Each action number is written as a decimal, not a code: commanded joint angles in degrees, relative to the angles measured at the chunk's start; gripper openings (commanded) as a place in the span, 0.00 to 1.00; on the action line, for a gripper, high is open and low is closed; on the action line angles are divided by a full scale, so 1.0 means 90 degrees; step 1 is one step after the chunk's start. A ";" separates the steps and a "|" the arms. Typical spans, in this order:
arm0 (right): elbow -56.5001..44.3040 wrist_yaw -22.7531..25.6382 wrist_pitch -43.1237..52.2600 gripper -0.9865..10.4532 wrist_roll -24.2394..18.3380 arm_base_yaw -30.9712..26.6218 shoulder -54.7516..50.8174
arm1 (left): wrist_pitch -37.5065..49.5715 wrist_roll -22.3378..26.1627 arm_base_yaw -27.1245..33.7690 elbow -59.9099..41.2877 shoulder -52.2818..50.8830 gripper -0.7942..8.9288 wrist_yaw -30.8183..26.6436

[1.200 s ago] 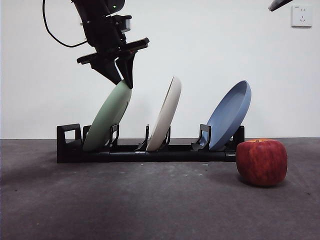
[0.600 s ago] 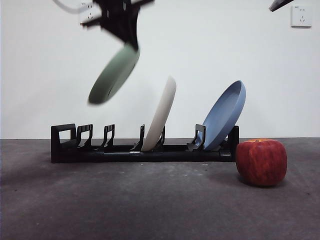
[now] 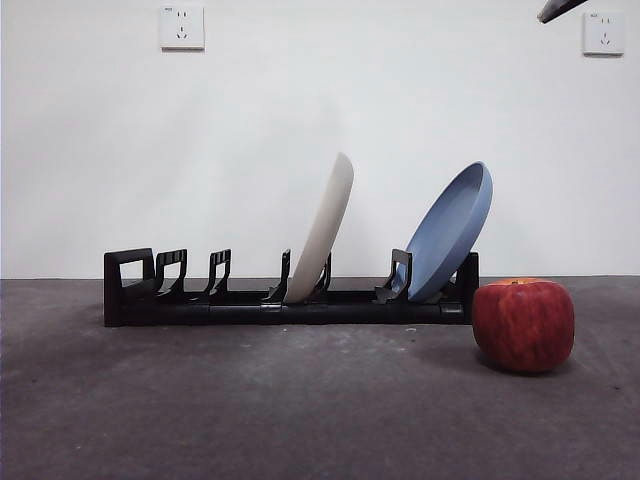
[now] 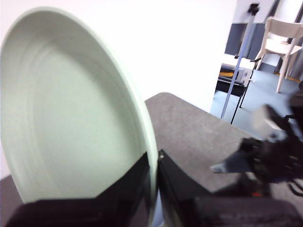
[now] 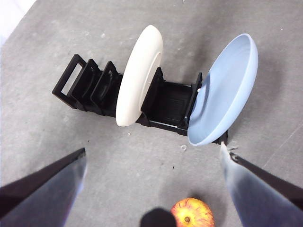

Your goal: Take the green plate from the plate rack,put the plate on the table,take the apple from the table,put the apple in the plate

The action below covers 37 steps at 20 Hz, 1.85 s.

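1. The left gripper (image 4: 154,165) is seen only in its own wrist view; its two black jaws are closed on the rim of the green plate (image 4: 71,109), one jaw on the inner face and one behind the edge.
2. The plate is held on edge, its hollow side turned toward the camera, above the table (image 4: 189,127). It is pale sage-green and matte, with faint rings inside a raised rim.
3. The right gripper (image 5: 154,189) is held high over the table, its jaws spread wide with nothing between them. In the front view only a dark tip (image 3: 558,9) is seen at the top right corner.
4. The rack (image 3: 285,300) stands on the table (image 3: 300,400) and holds a cream plate (image 3: 325,230) near its middle and a blue plate (image 3: 450,230) at its right end, both leaning. The slots by the looped end hold nothing.
5. The apple (image 3: 523,325), deep red with a yellowish top, rests on the table just beside the rack's right end, below the blue plate. In the right wrist view the apple (image 5: 191,213) lies between the spread jaws.
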 commanded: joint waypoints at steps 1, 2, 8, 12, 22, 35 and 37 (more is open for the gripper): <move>0.0015 0.0005 0.0012 0.50 -0.0121 0.0005 0.0027 | -0.0046 0.0374 -0.0529 -0.0818 -0.0639 0.07 -0.0731; 0.0015 0.0010 0.0012 0.50 -0.0192 0.0002 0.0027 | -0.0046 0.0420 -0.0826 -0.1438 -0.1052 0.07 -0.1185; 0.0015 0.0605 -0.0010 0.50 -0.0233 -0.0007 0.0024 | -0.0046 -0.0595 -0.2662 -0.6569 -0.3854 0.07 -0.2849; 0.0015 0.0605 -0.0039 0.50 -0.0226 -0.0005 0.0024 | -0.0044 -0.2268 -0.3281 -0.9231 -0.4869 0.07 -0.3007; 0.0015 0.0670 -0.0481 0.50 -0.0192 -0.0005 0.0024 | 0.2346 -0.2271 -0.3368 -1.1312 -0.3315 0.07 -0.4138; 0.0015 0.0843 -0.0690 0.50 -0.0194 -0.0005 0.0024 | 0.4779 -0.0801 -0.2584 -1.1312 -0.0646 0.07 -0.2793; 0.0015 0.0843 -0.0687 0.50 -0.0194 -0.0005 0.0024 | 0.4767 -0.0804 -0.2538 -1.1312 -0.0464 0.07 -0.2443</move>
